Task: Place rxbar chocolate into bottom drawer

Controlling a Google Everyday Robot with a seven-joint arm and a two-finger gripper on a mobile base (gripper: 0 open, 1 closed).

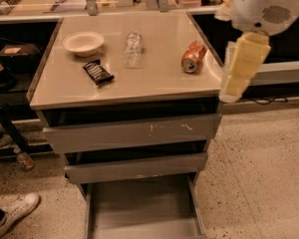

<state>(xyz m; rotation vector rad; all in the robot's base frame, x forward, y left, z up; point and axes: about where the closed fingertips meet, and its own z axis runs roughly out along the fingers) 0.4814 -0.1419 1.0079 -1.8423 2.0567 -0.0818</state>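
Note:
The rxbar chocolate (97,72), a flat black wrapper with white lettering, lies on the left part of the cabinet top (154,81), just below the white bowl. The bottom drawer (142,213) is pulled out at the foot of the cabinet, and its grey floor is bare. My gripper (235,81) hangs from the white arm (269,6) at the upper right. It is over the cabinet's right edge, near the crushed orange can and far from the bar. It holds nothing that I can see.
A white bowl (83,43), a clear plastic bottle (132,49) and a crushed orange can (193,57) lie on the top. The two upper drawers (132,133) stand slightly ajar. A person's white shoe (15,212) is at the lower left. A counter (40,4) runs behind.

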